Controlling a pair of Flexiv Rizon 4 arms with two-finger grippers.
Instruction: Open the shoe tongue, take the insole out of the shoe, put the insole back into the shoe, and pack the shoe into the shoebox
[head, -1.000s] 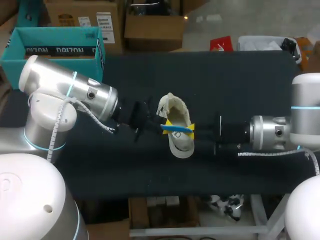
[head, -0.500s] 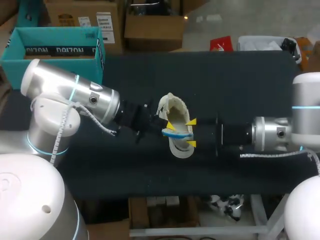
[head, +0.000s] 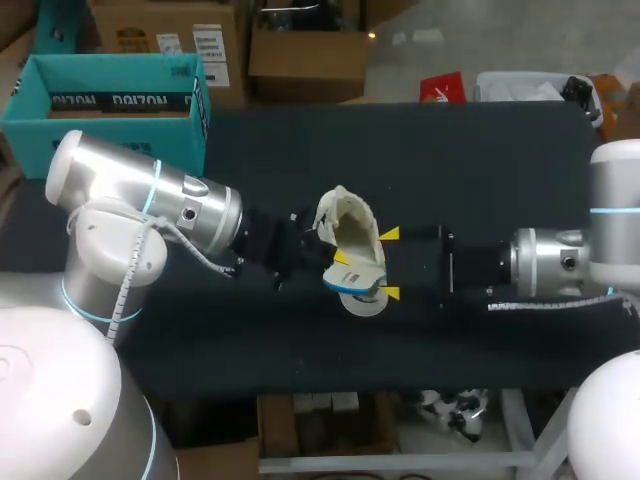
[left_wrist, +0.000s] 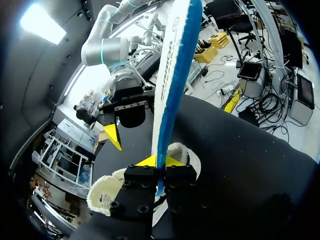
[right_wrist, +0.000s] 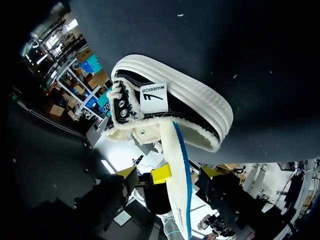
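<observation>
Shoe (head: 350, 225) sits in the middle of the table (head: 500, 160). From above, the left gripper (head: 338, 260) pinches the blue insole (head: 352, 280) over it. The right gripper (head: 388, 263) waits beside, fingers apart. Left wrist: both fingers clamp the insole's end. Right wrist: the insole's other end is at the shoe's opening. I think a tight pinch and a slow, straight move work best.

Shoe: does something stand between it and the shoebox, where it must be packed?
Yes. The left arm lies across the straight line from the shoe to the shoebox at the table's far left corner. Its claw is shut on the insole, right at the shoe.
</observation>
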